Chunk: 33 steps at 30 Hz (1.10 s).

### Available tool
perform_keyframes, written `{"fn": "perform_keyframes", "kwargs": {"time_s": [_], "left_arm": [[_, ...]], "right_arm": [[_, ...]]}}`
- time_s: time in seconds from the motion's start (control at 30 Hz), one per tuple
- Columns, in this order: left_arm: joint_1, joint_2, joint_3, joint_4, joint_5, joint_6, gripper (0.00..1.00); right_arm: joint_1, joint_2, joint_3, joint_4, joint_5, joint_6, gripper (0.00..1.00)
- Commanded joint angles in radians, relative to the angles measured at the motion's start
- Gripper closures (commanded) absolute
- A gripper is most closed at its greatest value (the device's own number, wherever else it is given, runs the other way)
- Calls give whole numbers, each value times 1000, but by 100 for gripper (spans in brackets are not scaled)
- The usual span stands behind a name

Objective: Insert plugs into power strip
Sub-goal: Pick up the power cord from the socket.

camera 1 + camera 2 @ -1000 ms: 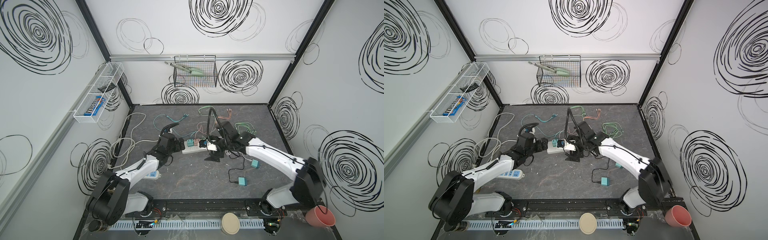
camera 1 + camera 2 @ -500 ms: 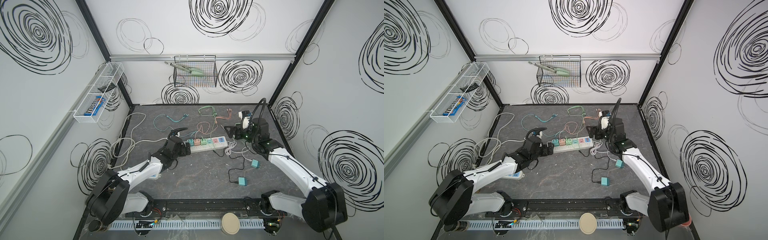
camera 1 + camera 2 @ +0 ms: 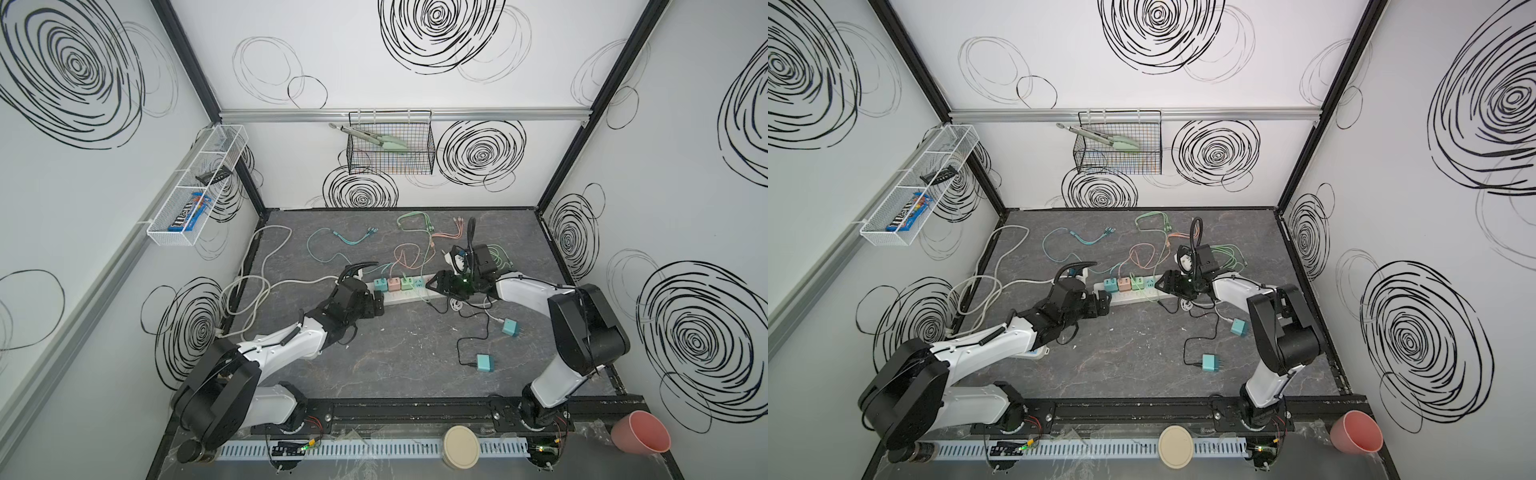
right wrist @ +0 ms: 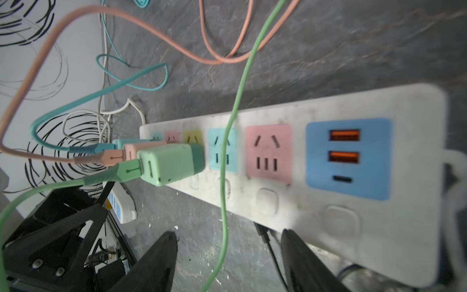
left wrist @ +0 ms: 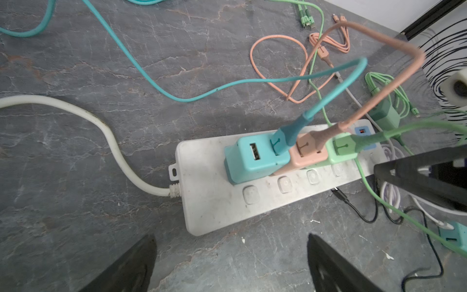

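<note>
left claw (image 5: 230, 237) stood wide, empty | right claw (image 4: 228, 232) narrower, empty | 3 plugs (image 5: 252, 161) sat in power strip (image 5: 209, 202) | 2 loose plugs (image 3: 485, 363) lay at its 4 o'clock | risk: right claw might pinch green cable (image 4: 223, 202)

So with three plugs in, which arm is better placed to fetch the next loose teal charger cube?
Right. Both loose teal charger cubes lie on its side, and the white power strip's free sockets sit by the open, empty right gripper.
</note>
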Motion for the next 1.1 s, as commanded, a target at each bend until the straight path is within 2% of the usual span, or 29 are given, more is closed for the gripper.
{"fn": "perform_keyframes", "kwargs": {"time_s": [0.0, 0.1, 0.2, 0.5, 0.6, 0.73, 0.83, 0.93, 1.07], "left_arm": [[-3, 15, -5, 45, 10, -9, 4], [-2, 23, -6, 47, 15, -9, 4], [0, 28, -5, 49, 19, -10, 4], [6, 25, -13, 54, 26, -6, 4], [7, 27, -14, 55, 28, -6, 4], [11, 28, -16, 60, 30, -6, 4], [16, 22, -21, 59, 32, -5, 4], [24, 18, -28, 64, 38, -3, 4], [33, 16, -34, 69, 50, -3, 4]], "right_arm": [[5, 14, -14, 49, -27, 58, 31], [19, 28, -6, 47, -13, 53, 34], [26, 48, -4, 61, -34, 56, 45], [62, 100, 7, 104, -38, 80, 53], [62, 112, 8, 136, -16, 100, 64], [59, 106, 27, 165, 10, 119, 87], [57, 59, 49, 180, 76, 96, 99], [26, 42, 94, 206, 129, 72, 100], [-22, 129, 234, 222, 109, 55, 100]]}}
